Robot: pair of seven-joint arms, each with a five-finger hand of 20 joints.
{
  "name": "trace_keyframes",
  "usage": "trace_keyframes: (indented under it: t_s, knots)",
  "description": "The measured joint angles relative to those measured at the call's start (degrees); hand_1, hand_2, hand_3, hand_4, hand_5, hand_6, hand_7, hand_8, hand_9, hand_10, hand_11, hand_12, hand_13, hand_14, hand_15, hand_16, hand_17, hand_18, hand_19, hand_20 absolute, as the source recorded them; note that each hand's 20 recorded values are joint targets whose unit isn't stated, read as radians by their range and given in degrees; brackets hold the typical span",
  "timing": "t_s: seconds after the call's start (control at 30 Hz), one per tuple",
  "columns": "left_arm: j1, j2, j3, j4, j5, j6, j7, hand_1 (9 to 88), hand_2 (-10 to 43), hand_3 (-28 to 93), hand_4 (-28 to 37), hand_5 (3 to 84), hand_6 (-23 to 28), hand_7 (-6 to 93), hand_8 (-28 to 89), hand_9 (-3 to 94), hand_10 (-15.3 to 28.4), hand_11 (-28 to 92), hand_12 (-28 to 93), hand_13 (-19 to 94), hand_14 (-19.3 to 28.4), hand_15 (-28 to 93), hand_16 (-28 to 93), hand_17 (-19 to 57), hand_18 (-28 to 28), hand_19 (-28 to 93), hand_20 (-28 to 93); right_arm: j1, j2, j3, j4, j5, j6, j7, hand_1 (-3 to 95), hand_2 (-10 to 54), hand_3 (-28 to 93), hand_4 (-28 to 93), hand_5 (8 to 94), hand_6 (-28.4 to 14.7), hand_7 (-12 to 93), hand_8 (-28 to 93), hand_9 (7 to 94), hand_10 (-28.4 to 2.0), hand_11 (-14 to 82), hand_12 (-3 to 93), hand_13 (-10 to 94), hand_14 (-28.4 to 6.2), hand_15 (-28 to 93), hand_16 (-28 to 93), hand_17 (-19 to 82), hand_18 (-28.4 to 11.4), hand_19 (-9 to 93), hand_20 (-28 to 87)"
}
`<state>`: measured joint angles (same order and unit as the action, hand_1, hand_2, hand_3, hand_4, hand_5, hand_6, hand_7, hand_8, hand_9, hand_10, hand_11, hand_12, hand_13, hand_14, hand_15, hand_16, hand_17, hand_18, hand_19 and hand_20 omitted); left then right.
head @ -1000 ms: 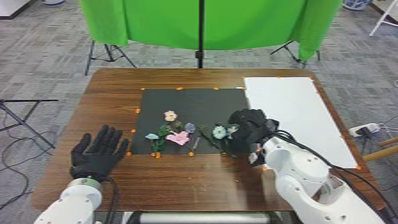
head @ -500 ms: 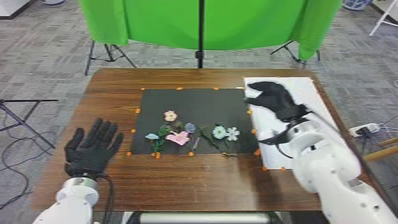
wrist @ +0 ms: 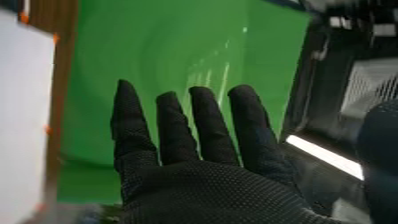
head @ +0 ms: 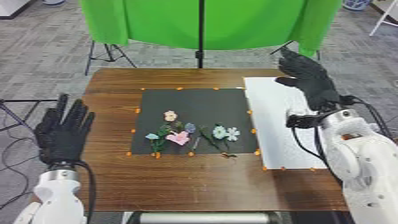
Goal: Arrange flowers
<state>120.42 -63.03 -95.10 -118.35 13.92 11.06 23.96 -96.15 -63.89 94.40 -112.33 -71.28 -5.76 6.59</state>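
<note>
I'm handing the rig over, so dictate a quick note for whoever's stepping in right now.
Left robot hand: open, holding nothing, by the table's left edge.
Right robot hand: open, holding nothing, raised around the white sheet's far end.
Flowers: lying on the black sheet, mostly its near half.
Done: flowers grouped there.
Left: perhaps small adjustments; can't tell for sure.

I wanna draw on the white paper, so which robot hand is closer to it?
Right. The right robot hand is up over the paper's far part; the left robot hand is way across, left of the black mat.
</note>
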Motion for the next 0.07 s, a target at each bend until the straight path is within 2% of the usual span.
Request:
trace_keyframes:
  t_s: [0.07]
  knots:
    - [0.03,0.01,-0.11,-0.11,-1.6,-0.06,1.16,20.1,10.8,80,-28.3,31.1,4.6,3.6,-10,27.9,11.4,10,6,13,5.1,8,-7,-5.9,7.6,22,9,-1.32,-0.89,1.5,-0.6,4.6,-0.85,0.33,3.3,5.9,81,-28,31.1,-12.2,-1,-10,33.2,-15.7,1.5,7.2,23,-10.8,2,12,13,-12.2,17,14]
